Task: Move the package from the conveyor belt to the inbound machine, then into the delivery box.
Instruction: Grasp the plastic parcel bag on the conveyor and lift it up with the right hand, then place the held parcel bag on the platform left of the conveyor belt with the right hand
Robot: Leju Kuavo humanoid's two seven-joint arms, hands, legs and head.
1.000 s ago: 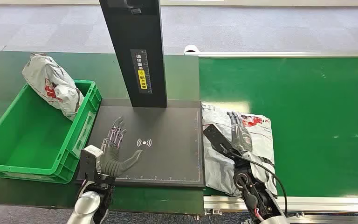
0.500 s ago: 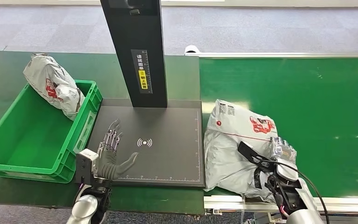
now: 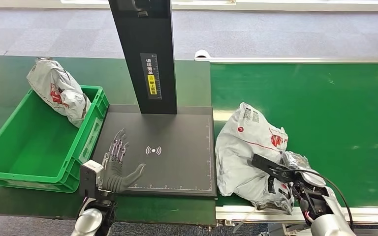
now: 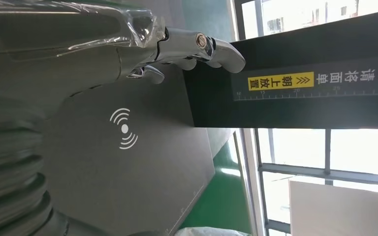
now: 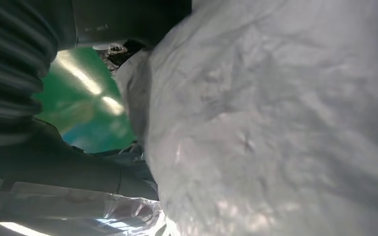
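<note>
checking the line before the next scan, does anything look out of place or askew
One thing: a crumpled grey plastic mailer bag sits propped on the far rim of the green plastic crate, leaning half outside rather than lying inside. The other grey mailer bag on the green conveyor belt looks ordinary.

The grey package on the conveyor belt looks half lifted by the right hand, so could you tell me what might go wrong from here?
1. The right hand holds the limp grey package at its near edge only; it may sag or slip.
2. The left hand hovers open over the scanner plate, in the drop area.
3. The black column stands close to the path.
</note>
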